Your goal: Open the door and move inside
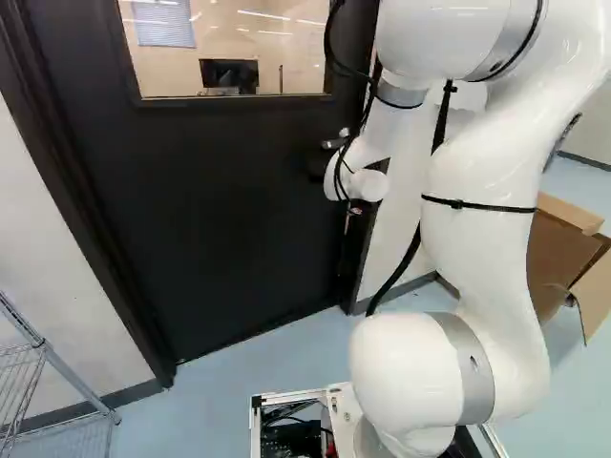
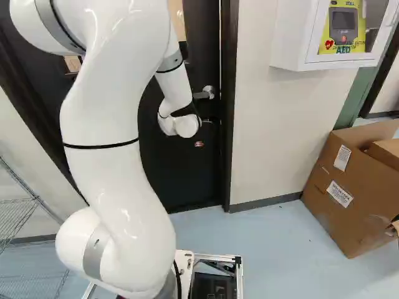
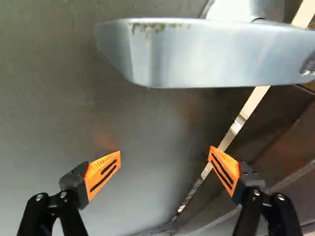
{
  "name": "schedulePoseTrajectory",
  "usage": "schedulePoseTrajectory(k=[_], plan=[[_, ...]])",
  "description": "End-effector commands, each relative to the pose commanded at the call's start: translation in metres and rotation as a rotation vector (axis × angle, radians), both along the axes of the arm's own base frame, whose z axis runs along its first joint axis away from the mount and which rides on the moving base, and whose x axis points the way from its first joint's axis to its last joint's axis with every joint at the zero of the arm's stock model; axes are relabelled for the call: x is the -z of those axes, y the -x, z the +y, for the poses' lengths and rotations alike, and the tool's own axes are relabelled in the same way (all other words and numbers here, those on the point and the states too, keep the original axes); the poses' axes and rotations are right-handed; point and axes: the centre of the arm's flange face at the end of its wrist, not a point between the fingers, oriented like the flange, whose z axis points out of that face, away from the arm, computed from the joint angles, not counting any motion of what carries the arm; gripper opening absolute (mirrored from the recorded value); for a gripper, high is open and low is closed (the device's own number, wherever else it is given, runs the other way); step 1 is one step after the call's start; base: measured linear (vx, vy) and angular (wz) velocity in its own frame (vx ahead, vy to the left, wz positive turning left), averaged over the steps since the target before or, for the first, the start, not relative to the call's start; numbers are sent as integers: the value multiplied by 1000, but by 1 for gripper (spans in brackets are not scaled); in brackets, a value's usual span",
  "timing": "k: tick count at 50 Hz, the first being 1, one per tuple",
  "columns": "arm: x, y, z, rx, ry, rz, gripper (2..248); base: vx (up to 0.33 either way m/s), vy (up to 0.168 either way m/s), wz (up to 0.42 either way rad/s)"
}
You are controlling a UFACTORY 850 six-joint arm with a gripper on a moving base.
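Plainly, the gripper (image 2: 199,144) stands open, its two orange pads (image 3: 103,172) spread wide apart with nothing gripped between them. The lever handle (image 3: 211,54) is ahead of the fingertips and off to one side, running crosswise over the gap rather than sitting in it, and neither finger touches it. In the right base view the handle shows higher than the gripper, near the latch edge of the dark door (image 1: 210,210), with the gripper close below it. The door looks shut in its dark frame (image 2: 229,124). A pale metal strip (image 3: 236,125) runs along the door's edge in the wrist view, behind the tip of one finger (whether that finger touches it, I can't tell).

The white arm (image 1: 487,229) rises at the right of the left base view and reaches forward to the door, with black cables along it. Through the door's window (image 1: 162,72) a dark monitor (image 1: 229,74) is visible. Beyond the latch side, a white cabinet (image 2: 290,37) hangs on the wall (image 2: 268,124), and a cardboard box (image 2: 349,199) stands on the pale blue floor (image 2: 268,230). A wire rack (image 1: 29,334) stands at the left of the left base view.
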Motion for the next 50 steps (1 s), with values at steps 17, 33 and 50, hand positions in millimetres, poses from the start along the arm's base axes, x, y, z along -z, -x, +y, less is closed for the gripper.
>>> schedulePoseTrajectory(k=[17, 33, 50], plan=[[5, -32, 8, 41, -30, -3, 247, 0, 0, 0], [9, -59, 20, 77, -61, -5, 247, 0, 0, 0], [15, -86, 33, 114, -96, -11, 247, 0, 0, 0]])
